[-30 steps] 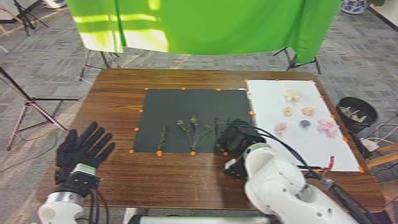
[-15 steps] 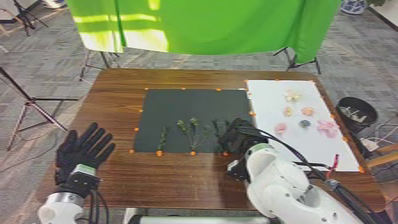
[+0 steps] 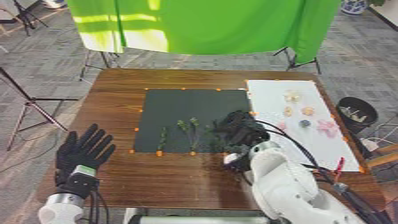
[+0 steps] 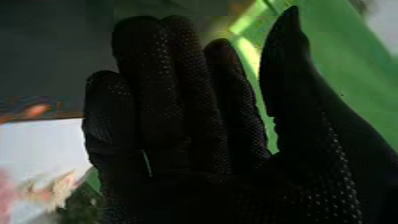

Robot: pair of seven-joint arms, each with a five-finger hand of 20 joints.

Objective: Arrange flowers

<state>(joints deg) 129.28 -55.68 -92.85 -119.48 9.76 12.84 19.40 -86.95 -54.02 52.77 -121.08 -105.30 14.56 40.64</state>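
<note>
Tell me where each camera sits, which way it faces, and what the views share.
Head view: on the robot's head, facing forward and down at the table; both arms show, with left hand and right hand.
Right wrist view: on the right arm's wrist, facing along that hand's fingers, past them to the green cloth.
Shared: right hand, green cloth, white sheet, pale flowers.
</note>
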